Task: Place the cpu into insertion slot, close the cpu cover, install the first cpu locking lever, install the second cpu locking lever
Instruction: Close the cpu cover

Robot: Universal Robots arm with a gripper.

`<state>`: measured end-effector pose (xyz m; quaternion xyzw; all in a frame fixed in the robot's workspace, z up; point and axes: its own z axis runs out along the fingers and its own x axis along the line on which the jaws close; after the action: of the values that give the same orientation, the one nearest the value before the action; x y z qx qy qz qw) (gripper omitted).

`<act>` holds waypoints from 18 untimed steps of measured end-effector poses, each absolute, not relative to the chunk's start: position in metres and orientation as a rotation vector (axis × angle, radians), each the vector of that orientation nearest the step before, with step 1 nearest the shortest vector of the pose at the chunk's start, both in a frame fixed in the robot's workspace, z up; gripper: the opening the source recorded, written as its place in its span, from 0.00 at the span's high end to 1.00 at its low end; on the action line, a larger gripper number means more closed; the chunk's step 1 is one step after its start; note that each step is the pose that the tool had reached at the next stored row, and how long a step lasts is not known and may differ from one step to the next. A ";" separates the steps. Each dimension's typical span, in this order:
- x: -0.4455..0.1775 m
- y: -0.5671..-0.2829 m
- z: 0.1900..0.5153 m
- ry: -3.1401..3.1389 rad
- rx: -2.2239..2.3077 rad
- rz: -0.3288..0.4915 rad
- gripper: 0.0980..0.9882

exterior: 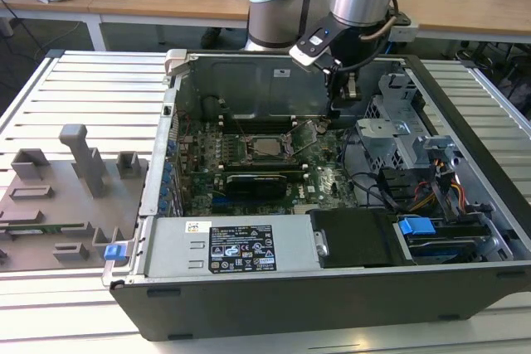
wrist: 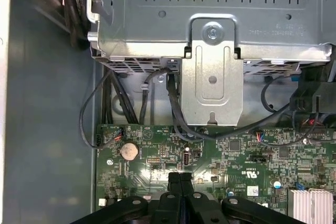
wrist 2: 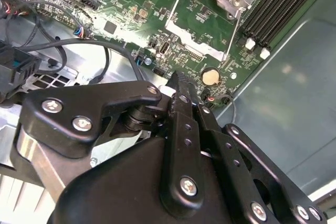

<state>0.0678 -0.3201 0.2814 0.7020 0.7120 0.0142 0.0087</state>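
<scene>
Well off to the exterior view's left of the gripper, outside the open computer case (exterior: 166, 205), a grey fixture tray (exterior: 50, 205) lies on the slatted table (exterior: 91, 72). Nearer, on the green motherboard (exterior: 323, 180), the cpu (exterior: 267, 147) sits silver top up in the insertion slot (exterior: 247, 152), lower than the gripper (exterior: 344, 97) and apart from it. In the second wrist view a thin wire locking lever (wrist 2: 234, 30) slants out from the socket's corner beside the black memory slots (wrist 2: 278, 3). The gripper hangs over the board's edge; in both wrist views its fingers (wrist: 175, 182) are pressed flat together with nothing between them, and a coin-cell battery (wrist: 128, 151) lies near their tips. Just right of the gripper stands a silver drive cage (exterior: 390, 118).
</scene>
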 end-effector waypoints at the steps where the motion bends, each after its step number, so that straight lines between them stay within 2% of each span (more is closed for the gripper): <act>1: 0.068 -0.320 0.280 2.225 2.193 0.045 0.99; 9: 0.069 -0.320 0.273 2.225 2.193 0.044 0.99; 14: 0.077 -0.320 0.269 2.252 2.220 -0.015 0.99; 18: 0.077 -0.320 0.261 2.252 2.221 -0.015 0.99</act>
<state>0.0766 -0.3201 0.2608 0.7021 0.7120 -0.0048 -0.0107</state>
